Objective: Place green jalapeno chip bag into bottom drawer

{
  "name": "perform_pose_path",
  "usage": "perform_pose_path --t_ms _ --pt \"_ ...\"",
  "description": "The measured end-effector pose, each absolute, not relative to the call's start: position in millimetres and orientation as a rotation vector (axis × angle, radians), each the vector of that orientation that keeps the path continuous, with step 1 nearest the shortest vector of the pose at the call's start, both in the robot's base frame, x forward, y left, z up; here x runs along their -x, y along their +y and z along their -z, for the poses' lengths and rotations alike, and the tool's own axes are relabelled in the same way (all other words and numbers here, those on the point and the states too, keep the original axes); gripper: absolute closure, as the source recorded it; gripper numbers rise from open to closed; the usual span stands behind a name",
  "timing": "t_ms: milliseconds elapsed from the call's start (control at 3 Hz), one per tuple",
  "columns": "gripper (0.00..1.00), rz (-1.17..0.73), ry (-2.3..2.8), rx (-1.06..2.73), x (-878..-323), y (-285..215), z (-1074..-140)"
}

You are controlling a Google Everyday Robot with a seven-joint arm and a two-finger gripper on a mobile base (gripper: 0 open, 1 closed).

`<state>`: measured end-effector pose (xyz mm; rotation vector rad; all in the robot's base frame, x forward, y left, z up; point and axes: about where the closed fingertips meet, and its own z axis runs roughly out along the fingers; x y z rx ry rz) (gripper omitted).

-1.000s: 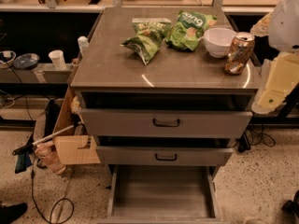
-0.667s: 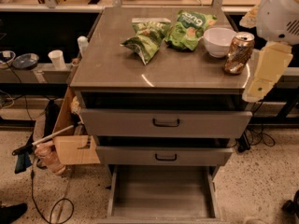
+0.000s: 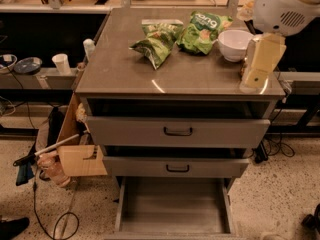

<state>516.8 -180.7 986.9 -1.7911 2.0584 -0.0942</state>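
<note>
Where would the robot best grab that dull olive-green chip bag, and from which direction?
Probably from straight above, pinching the puffed middle of the green jalapeno chip bag across its narrow width. It lies flat on the cabinet top, and the brighter green bag crowds its right. The tool hangs by the white bowl, at the top's right edge.

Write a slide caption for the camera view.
Gripper hovers at the cabinet top's right edge; green jalapeno chip bag lies on top, bottom drawer open below.
</note>
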Motion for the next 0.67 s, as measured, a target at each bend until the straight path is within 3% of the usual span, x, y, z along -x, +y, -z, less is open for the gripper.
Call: perform_pose_path --t_ms 667 --pt "0.0 0.047 1.969 1.852 -571.3 -150.1 -980.5"
